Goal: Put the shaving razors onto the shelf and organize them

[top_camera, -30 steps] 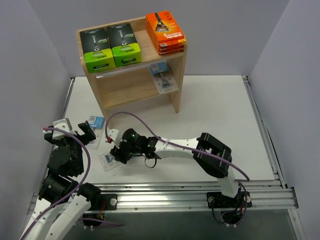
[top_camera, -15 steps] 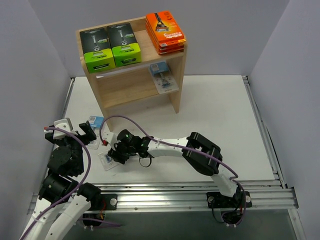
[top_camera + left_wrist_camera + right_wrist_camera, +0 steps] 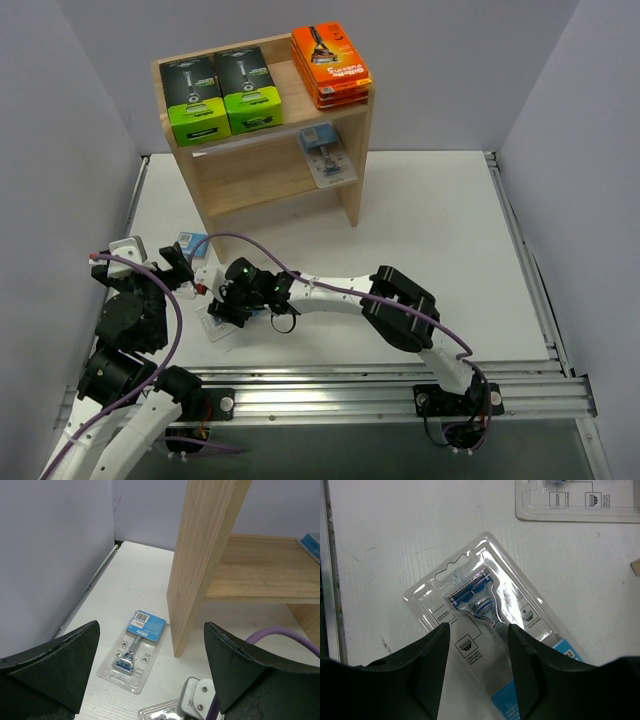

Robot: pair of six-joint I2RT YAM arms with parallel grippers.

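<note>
A clear blister razor pack (image 3: 485,605) with a blue card lies flat on the white table. My right gripper (image 3: 478,647) is open low over it, its fingers overlapping the pack's edges; in the top view this gripper (image 3: 226,308) sits left of centre. A second blister pack (image 3: 134,650) lies beside the shelf's side panel (image 3: 200,565), and my left gripper (image 3: 152,672) hangs open above and in front of it. The wooden shelf (image 3: 262,172) carries two black-and-green boxes (image 3: 222,92), stacked orange boxes (image 3: 330,65) and one blister pack (image 3: 326,155) on its middle tier.
A purple cable (image 3: 300,262) loops over the right arm. Grey walls close in the left, right and back sides. An aluminium rail (image 3: 380,385) runs along the near edge. The right gripper's white body (image 3: 197,700) shows in the left wrist view.
My right gripper has slid a little to the left and now sits over the near blister pack. The left arm and both packs on the table have stayed still.
</note>
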